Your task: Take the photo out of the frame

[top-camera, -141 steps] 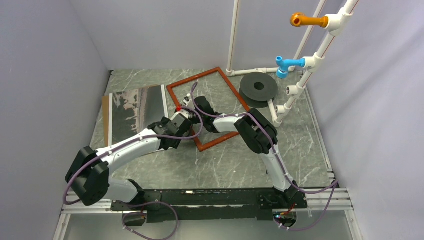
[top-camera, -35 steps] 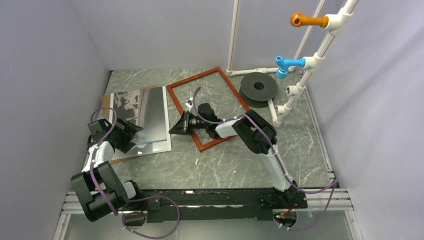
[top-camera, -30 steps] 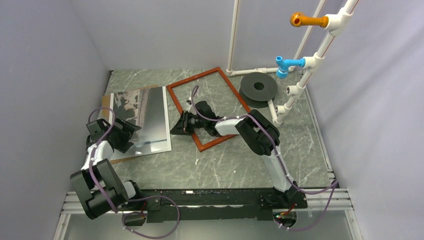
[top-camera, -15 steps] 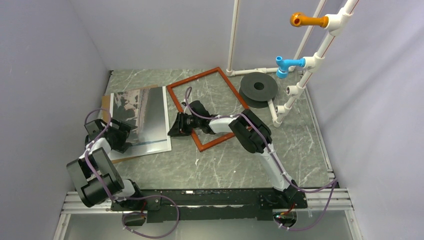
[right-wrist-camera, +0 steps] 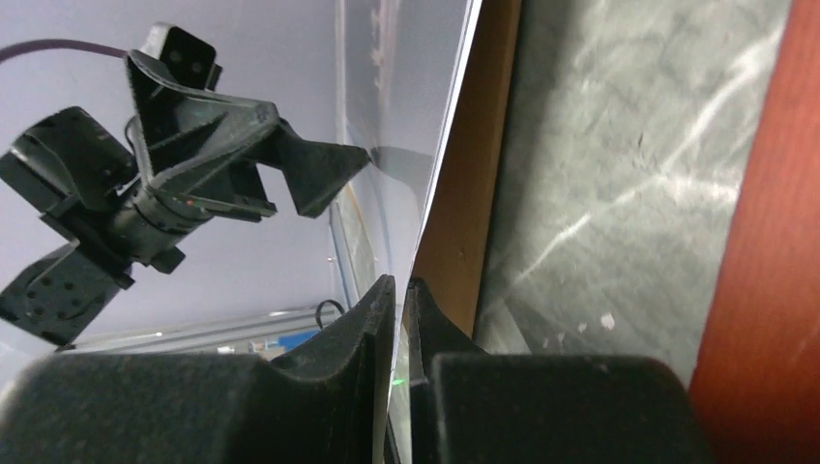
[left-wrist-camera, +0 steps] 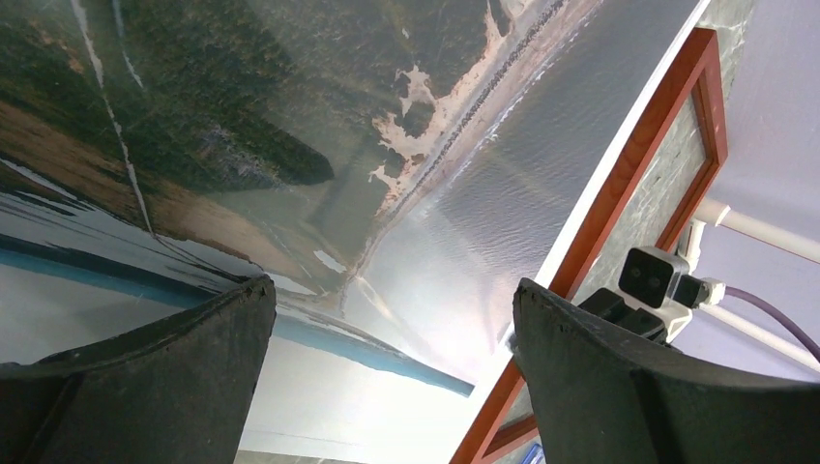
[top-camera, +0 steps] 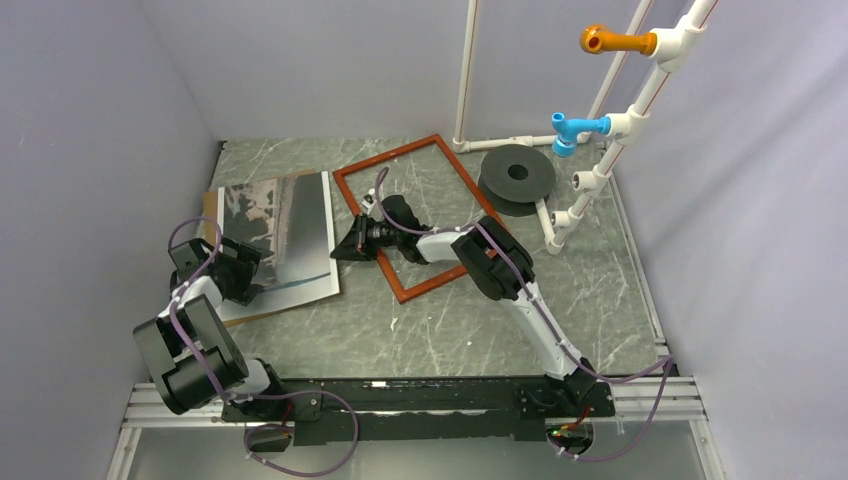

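Note:
The photo (top-camera: 278, 228), a glossy grey and whitish sheet, lies at the left of the table on a brown backing panel (top-camera: 211, 218). The reddish-brown frame (top-camera: 392, 156) lies beside it to the right, with bare table inside its rails. My right gripper (top-camera: 338, 248) reaches across the frame's left rail to the photo's right edge. In the right wrist view its gripper (right-wrist-camera: 401, 282) is shut on the thin edge of the photo (right-wrist-camera: 406, 106), with the backing panel (right-wrist-camera: 479, 174) just beside. My left gripper (left-wrist-camera: 387, 290) hovers open over the photo (left-wrist-camera: 290, 126) near its front left corner.
A black disc (top-camera: 517, 172) lies at the back right beside a white pipe rack (top-camera: 600, 150) with a blue fitting (top-camera: 578, 127) and an orange one (top-camera: 615, 40). Grey walls close in the left, back and right sides.
My right gripper has stayed by the photo's right edge and closed on it. The left arm has moved left, turned and opened wider.

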### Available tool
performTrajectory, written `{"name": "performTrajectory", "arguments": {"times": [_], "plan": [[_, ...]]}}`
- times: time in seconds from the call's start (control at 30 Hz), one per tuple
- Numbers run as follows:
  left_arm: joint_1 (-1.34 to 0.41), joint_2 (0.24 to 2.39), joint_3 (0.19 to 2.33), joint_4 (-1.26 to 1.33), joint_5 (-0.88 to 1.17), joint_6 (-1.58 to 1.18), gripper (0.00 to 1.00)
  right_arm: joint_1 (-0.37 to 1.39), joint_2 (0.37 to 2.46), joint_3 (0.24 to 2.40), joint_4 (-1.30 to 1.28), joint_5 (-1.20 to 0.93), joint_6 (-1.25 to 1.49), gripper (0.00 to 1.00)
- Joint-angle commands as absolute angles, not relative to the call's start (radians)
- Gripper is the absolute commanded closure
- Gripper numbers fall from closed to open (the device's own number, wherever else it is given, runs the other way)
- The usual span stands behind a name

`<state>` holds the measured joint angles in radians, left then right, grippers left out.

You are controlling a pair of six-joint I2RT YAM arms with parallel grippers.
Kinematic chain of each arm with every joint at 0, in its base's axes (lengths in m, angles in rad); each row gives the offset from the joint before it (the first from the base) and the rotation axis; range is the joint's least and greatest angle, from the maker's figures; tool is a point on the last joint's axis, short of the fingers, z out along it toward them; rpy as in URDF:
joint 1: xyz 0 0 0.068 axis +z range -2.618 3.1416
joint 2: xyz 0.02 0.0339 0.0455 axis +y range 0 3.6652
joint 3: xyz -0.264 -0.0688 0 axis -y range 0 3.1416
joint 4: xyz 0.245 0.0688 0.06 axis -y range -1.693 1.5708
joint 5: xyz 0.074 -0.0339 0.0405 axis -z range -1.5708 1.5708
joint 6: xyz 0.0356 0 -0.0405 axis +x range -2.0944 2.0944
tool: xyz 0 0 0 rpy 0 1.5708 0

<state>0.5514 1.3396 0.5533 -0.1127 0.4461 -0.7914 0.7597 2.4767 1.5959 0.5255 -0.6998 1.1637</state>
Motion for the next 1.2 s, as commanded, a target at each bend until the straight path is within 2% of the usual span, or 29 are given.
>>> {"name": "performTrajectory", "arguments": {"times": [0.0, 0.17, 0.33, 0.63, 0.9, 1.07, 1.17], "plan": [[0.558, 1.356, 0.529, -0.114, 0.405, -0.780, 0.03, 0.741, 2.525, 1.663, 0.619, -0.718, 1.216, 0.87], [0.557, 1.355, 0.528, -0.108, 0.413, -0.778, 0.03, 0.737, 2.567, 1.717, 0.643, -0.728, 1.251, 0.85], [0.557, 1.351, 0.532, -0.106, 0.429, -0.770, 0.03, 0.730, 2.567, 1.698, 0.743, -0.737, 1.306, 0.96], [0.557, 1.254, 0.586, -0.162, 0.487, -0.717, 0.03, 0.723, 2.530, 1.696, 0.887, -0.789, 1.370, 1.00], [0.557, 1.085, 0.640, -0.248, 0.435, -0.664, 0.02, 0.720, 2.543, 1.715, 0.924, -0.811, 1.407, 1.00], [0.557, 1.067, 0.619, -0.229, 0.439, -0.684, 0.02, 0.720, 2.552, 1.721, 0.922, -0.816, 1.406, 0.89], [0.557, 1.095, 0.605, -0.216, 0.452, -0.701, 0.02, 0.719, 2.552, 1.720, 0.941, -0.816, 1.411, 0.89]]}}
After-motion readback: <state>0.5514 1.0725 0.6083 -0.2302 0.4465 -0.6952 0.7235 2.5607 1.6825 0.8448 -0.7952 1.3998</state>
